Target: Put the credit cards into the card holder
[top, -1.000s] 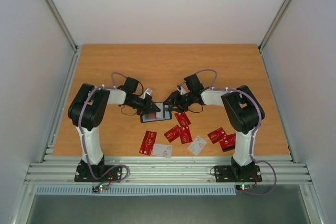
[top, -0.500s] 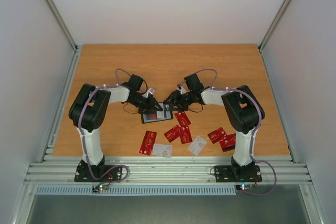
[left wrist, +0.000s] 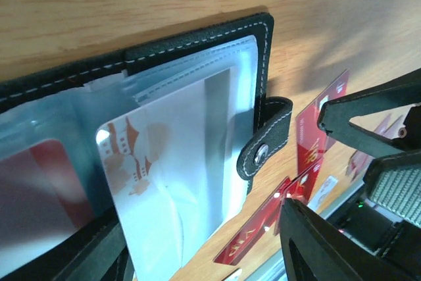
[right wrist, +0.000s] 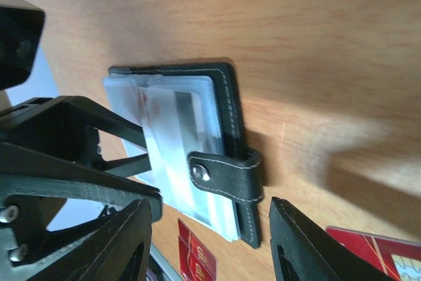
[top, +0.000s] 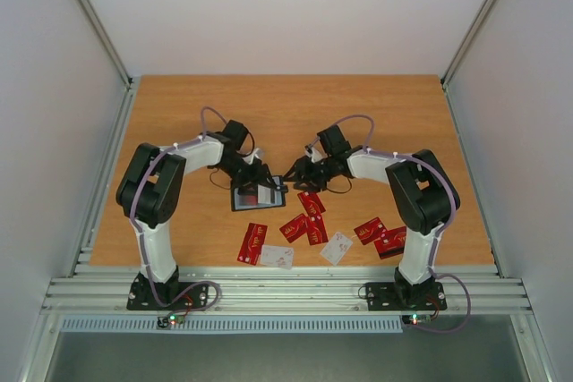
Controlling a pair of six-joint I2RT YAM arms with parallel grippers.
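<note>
The black card holder (top: 258, 196) lies open on the table, its clear pockets up. A white card with orange marks (left wrist: 164, 182) sits in the top pocket, and a red card (left wrist: 46, 176) shows in a pocket further left. My left gripper (left wrist: 210, 255) is open, its fingers on either side of the white card, with a gap on the right. My right gripper (right wrist: 210, 248) is open too, straddling the snap tab (right wrist: 223, 177) at the holder's edge. Several red credit cards (top: 311, 205) and two white ones (top: 337, 248) lie loose on the table nearer the arm bases.
The loose cards spread from a red one (top: 253, 243) on the left to a red pair (top: 380, 236) on the right. The two grippers face each other closely over the holder. Metal rails (top: 286, 291) run along the near table edge.
My left gripper went from shut to open, letting go of the white card at the holder. The holder shifted slightly left. My right gripper kept its opening and place.
</note>
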